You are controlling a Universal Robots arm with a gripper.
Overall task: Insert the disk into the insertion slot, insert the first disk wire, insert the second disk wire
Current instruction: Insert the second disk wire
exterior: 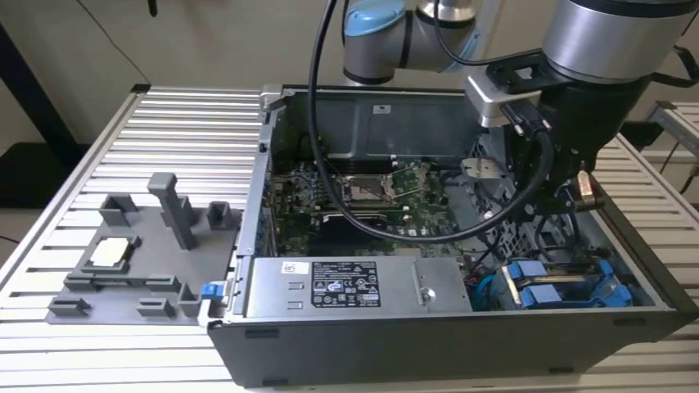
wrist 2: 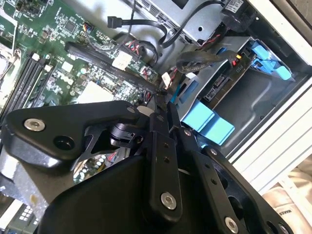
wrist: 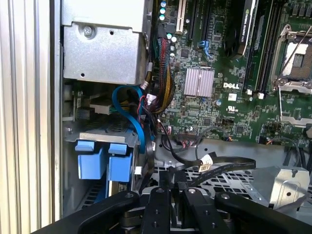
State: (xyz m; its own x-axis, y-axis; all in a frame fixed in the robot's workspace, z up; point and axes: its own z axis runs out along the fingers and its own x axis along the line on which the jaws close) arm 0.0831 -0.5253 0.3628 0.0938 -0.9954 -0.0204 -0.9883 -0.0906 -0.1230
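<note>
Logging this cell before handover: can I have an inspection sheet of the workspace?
Surface: slatted metal table carrying an open computer case.
Job's things: blue carrier tabs sit in the drive cage; the disk itself cannot be made out.
Clutter: grey fixture tray beside the case, on the exterior view's left.
Grippers: gripper hangs low inside the case, by loose wires.
Cables: black cable loops over the motherboard; coloured wire bundle near the cage.
Surroundings: pale wall behind.

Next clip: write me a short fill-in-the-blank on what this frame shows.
1. The two plastic carrier tabs inside the computer case are ____.
2. The grey fixture tray lies on the exterior view's ____ of the computer case.
3. The thick black cable droops over the green ____.
Missing words: blue; left; motherboard.
</note>
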